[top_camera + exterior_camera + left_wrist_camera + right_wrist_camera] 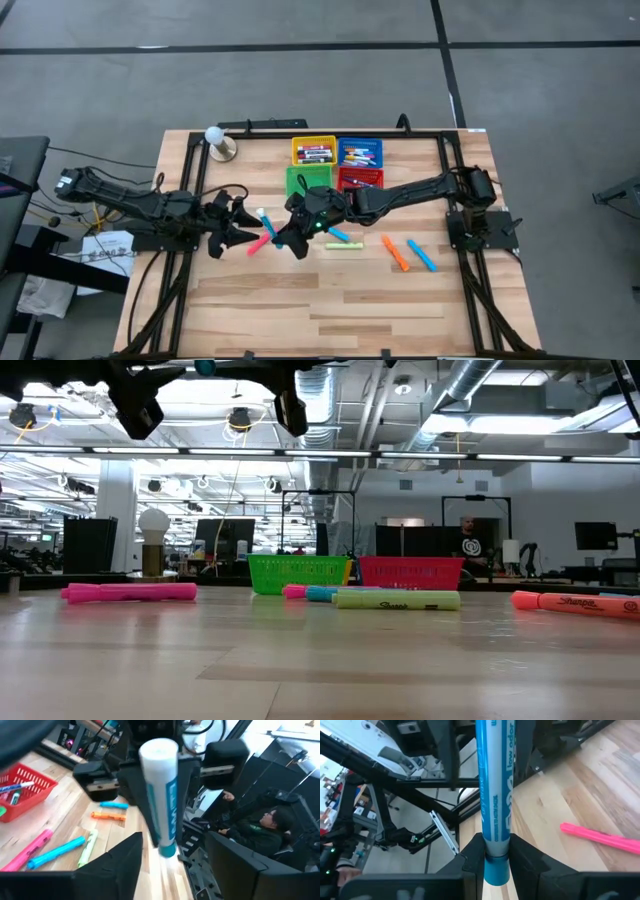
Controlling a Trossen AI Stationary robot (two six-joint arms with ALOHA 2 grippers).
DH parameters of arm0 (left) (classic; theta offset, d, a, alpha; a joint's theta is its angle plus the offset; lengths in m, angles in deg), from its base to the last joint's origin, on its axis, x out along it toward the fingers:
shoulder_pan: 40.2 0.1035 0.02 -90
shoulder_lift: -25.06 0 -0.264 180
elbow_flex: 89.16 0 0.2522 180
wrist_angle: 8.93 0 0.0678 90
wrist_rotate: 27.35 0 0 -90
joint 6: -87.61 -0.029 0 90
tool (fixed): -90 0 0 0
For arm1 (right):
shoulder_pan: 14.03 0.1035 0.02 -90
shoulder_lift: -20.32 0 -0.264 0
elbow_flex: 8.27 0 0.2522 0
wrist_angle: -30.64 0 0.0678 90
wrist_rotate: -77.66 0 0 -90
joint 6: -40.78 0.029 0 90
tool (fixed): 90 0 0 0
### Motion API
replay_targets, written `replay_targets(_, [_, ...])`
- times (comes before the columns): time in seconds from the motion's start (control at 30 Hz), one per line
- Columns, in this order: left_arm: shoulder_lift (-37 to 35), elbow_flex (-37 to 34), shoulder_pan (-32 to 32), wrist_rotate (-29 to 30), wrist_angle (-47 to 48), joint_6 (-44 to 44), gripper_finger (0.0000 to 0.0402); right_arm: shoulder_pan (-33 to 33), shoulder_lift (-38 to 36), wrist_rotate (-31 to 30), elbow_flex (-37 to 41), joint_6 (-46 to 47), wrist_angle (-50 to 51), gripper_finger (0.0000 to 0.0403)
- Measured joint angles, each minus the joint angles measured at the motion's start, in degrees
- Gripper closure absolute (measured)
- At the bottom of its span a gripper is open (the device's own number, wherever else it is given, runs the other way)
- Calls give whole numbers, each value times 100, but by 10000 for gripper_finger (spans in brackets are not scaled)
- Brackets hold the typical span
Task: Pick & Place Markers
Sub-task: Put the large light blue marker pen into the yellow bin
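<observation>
A white marker with blue print and a blue cap (266, 224) hangs above the table between my two grippers. My right gripper (496, 862) reaches in from the table's right and is shut on it. My left gripper (172, 860) stands open at the marker's white end (159, 751), one finger on either side and apart from it. On the table lie a pink marker (258, 246), a blue one (341, 236), a yellow-green one (343, 246), an orange one (395, 253) and another blue one (421, 254). My right gripper pinches the marker between its two fingers just above the blue cap end (496, 847). The marker stands crosswise to the fingers, its white end slanting up toward my left gripper. It is lifted clear of the table.
Four mesh baskets stand at the far middle: yellow (313, 152), blue (360, 152), green (300, 180) and red (362, 178), some holding markers. A white ball on a stand (218, 141) is at the far left. A person sits beyond the table (260, 827).
</observation>
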Motion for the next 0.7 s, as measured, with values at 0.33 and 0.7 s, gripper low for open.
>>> replay_targets(0.33, [310, 0, 3, 129, -525, -99, 143, 0, 0, -2, 0, 17, -65, 341])
replay_targets(0.7, [709, 0, 138, 277, -1257, -111, 142, -47, 0, -15, 0, 21, -253, 341])
